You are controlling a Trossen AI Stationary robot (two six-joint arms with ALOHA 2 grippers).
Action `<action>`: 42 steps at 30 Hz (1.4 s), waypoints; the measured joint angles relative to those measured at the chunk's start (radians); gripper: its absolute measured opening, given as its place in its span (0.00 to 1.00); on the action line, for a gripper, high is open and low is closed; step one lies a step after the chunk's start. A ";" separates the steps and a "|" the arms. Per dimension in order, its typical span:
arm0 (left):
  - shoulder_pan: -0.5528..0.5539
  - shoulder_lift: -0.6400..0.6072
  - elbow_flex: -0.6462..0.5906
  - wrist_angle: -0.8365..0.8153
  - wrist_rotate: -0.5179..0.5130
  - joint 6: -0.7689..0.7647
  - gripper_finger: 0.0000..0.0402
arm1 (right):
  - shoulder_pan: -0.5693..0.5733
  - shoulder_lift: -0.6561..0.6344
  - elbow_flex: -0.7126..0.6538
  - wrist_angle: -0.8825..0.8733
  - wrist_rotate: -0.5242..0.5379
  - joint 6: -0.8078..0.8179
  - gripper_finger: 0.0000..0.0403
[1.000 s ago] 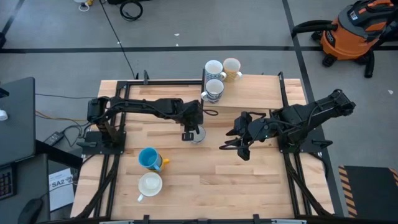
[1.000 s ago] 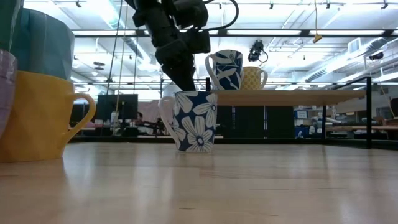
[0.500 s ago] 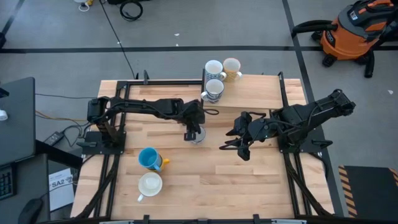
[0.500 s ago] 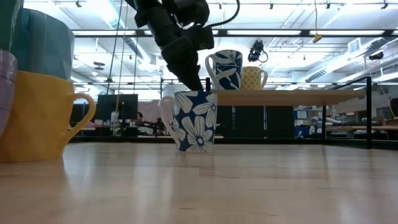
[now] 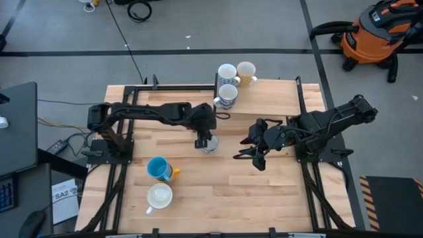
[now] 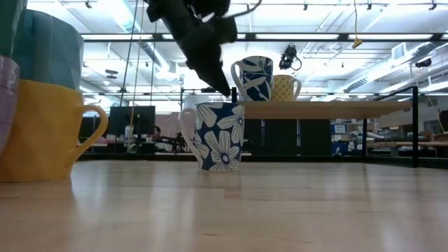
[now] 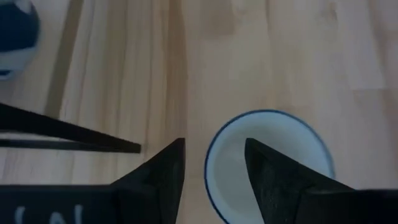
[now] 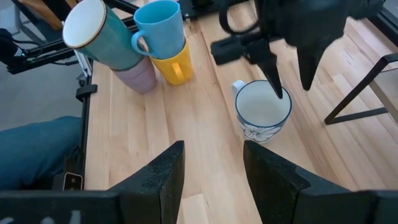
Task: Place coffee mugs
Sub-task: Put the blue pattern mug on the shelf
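Note:
A white mug with blue flowers [image 6: 220, 136] stands upright on its base at mid-table [image 5: 209, 144]. My left gripper [image 5: 204, 137] hovers open just above its rim. One finger is over the mug's mouth and the other outside the wall [image 7: 214, 143], both clear of it. Three more mugs [image 5: 227, 96] stand on a raised wooden shelf [image 5: 277, 98] at the far side. Two stacks, a light blue mug on a yellow one and a teal mug [image 5: 159, 196] with a white inside on a purple one, sit near the front left. My right gripper [image 5: 254, 157] waits open to the right of the floral mug, with nothing between its fingers.
The shelf's black metal legs [image 8: 360, 93] stand close behind the floral mug. The yellow mug [image 6: 45, 129] of one stack looms at the left of the low view. Bare wood [image 5: 264, 192] lies at the front right. A person's leg in jeans [image 8: 37, 149] shows beside the table.
My left gripper has opened, let go of the floral mug's rim and risen a little, so its fingertips now sit just above the rim. The mug stays standing where it was. My right arm has kept still.

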 joint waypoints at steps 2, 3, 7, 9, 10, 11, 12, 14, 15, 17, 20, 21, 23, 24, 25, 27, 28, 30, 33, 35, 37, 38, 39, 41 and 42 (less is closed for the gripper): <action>-0.003 -0.028 0.000 -0.005 0.017 0.000 0.43 | 0.000 0.000 0.000 0.005 0.000 0.000 0.42; -0.003 -0.047 0.000 -0.003 0.019 0.000 0.43 | 0.000 0.000 0.000 0.005 0.000 0.000 0.42; -0.004 -0.140 0.000 -0.040 0.021 0.000 0.43 | 0.000 0.000 0.000 0.007 0.000 0.000 0.42; -0.003 -0.187 0.000 -0.066 0.020 0.000 0.43 | 0.000 0.000 0.000 0.007 0.000 0.000 0.42; -0.003 -0.216 0.000 -0.093 0.020 0.001 0.43 | 0.000 0.000 0.000 0.007 0.000 -0.001 0.42; -0.003 -0.240 0.000 -0.117 0.020 0.007 0.43 | 0.000 0.000 0.000 0.007 0.000 -0.008 0.42; -0.005 -0.270 0.000 -0.123 0.021 0.010 0.43 | 0.000 0.000 0.000 0.013 0.000 -0.018 0.42; -0.010 -0.328 -0.003 -0.168 0.020 0.011 0.43 | 0.000 0.000 0.000 0.019 -0.001 -0.042 0.42; -0.011 -0.357 -0.003 -0.169 0.021 0.011 0.43 | 0.000 0.000 0.000 0.028 -0.001 -0.050 0.42; -0.016 -0.410 -0.003 -0.217 0.021 0.002 0.43 | 0.000 0.000 0.000 0.037 -0.001 -0.066 0.42; -0.016 -0.485 -0.003 -0.296 0.022 -0.023 0.43 | 0.000 0.000 0.000 0.051 -0.001 -0.087 0.42; -0.016 -0.510 -0.003 -0.326 0.022 -0.033 0.43 | 0.000 0.000 0.000 0.053 -0.001 -0.096 0.42; -0.016 -0.552 -0.021 -0.363 0.022 -0.063 0.43 | 0.000 0.000 0.000 0.069 -0.001 -0.113 0.42; -0.017 -0.582 -0.047 -0.353 0.025 -0.082 0.43 | 0.000 0.000 0.000 0.076 -0.001 -0.123 0.42; -0.017 -0.615 -0.085 -0.347 0.030 -0.094 0.43 | 0.000 0.000 0.000 0.093 -0.001 -0.130 0.42; -0.020 -0.677 -0.175 -0.298 0.047 -0.128 0.43 | -0.004 0.000 0.000 0.113 -0.001 -0.149 0.42; -0.022 -0.706 -0.222 -0.276 0.053 -0.144 0.43 | -0.006 0.000 0.000 0.129 -0.001 -0.156 0.42; -0.028 -0.760 -0.306 -0.222 0.058 -0.185 0.43 | -0.016 0.000 0.000 0.158 0.000 -0.167 0.42; -0.035 -0.823 -0.407 -0.133 0.058 -0.217 0.43 | -0.037 0.002 0.000 0.192 0.020 -0.195 0.42; -0.035 -0.843 -0.457 -0.093 0.058 -0.231 0.43 | -0.059 0.011 0.000 0.227 0.026 -0.223 0.42; -0.035 -0.856 -0.492 -0.066 0.058 -0.237 0.43 | -0.081 0.030 0.000 0.263 0.024 -0.263 0.42; -0.035 -0.860 -0.507 -0.043 0.058 -0.237 0.43 | -0.093 0.043 0.001 0.288 0.021 -0.287 0.42; -0.035 -0.861 -0.518 -0.024 0.058 -0.236 0.43 | -0.103 0.057 0.001 0.309 0.017 -0.314 0.42; -0.034 -0.860 -0.532 -0.019 0.057 -0.237 0.43 | -0.126 0.092 0.001 0.344 -0.006 -0.369 0.42; -0.035 -0.858 -0.533 -0.011 0.057 -0.237 0.43 | -0.136 0.112 0.001 0.362 -0.019 -0.391 0.42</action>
